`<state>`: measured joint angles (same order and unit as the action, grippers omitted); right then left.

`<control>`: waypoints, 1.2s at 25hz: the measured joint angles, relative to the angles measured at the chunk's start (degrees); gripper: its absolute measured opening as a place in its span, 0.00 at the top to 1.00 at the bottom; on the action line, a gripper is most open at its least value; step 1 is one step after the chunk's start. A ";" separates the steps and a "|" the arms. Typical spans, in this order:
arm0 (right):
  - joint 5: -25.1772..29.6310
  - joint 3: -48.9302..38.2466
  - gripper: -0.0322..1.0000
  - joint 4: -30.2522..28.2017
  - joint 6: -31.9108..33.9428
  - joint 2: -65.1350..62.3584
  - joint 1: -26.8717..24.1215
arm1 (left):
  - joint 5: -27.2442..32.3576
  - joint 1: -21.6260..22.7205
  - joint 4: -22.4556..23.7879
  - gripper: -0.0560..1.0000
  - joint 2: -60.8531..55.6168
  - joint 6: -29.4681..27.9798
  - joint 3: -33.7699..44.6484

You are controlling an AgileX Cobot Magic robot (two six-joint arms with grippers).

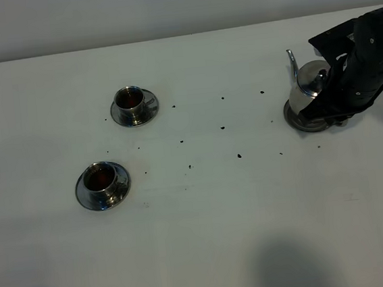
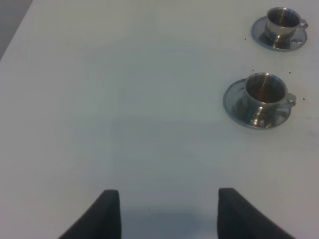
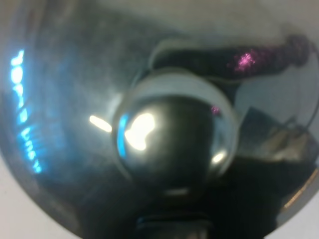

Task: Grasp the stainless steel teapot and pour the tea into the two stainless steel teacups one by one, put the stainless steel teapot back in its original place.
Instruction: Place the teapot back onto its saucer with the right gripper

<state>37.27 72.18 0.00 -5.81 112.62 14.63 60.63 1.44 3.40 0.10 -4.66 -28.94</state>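
The stainless steel teapot (image 1: 310,83) stands upright on its flat steel disc (image 1: 301,121) at the right of the table, spout toward the far side. My right gripper (image 1: 339,94) sits against the pot's handle side; its fingers are hidden. The right wrist view is filled by the lid and its knob (image 3: 172,139). Two stainless steel teacups stand on saucers at the left, the far teacup (image 1: 130,98) and the near teacup (image 1: 100,177); both hold reddish-brown tea. The left wrist view shows them too, the near teacup (image 2: 265,92) and the far teacup (image 2: 282,20). My left gripper (image 2: 167,214) is open and empty.
Small dark specks (image 1: 239,156) are scattered on the white table (image 1: 219,215) between the cups and the teapot. The table's far edge (image 1: 168,40) meets a grey wall.
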 joint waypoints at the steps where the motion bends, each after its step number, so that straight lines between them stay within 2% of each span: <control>1: -0.28 0.00 0.79 0.00 0.00 0.00 0.00 | 0.00 0.00 0.00 0.50 0.00 0.00 0.00; 25: -1.28 0.00 0.79 -1.31 2.32 1.55 0.00 | 0.00 0.00 0.00 0.50 0.00 -0.06 0.00; 27: -0.97 0.00 0.76 -1.31 2.37 1.55 0.00 | 0.00 0.00 0.00 0.50 0.00 -0.06 0.00; 30: -0.52 0.00 0.65 -1.31 2.38 1.55 0.00 | 0.00 0.00 0.00 0.50 0.00 -0.06 0.00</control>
<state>36.74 72.18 -1.31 -3.42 114.17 14.63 60.63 1.44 3.40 0.10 -4.72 -28.94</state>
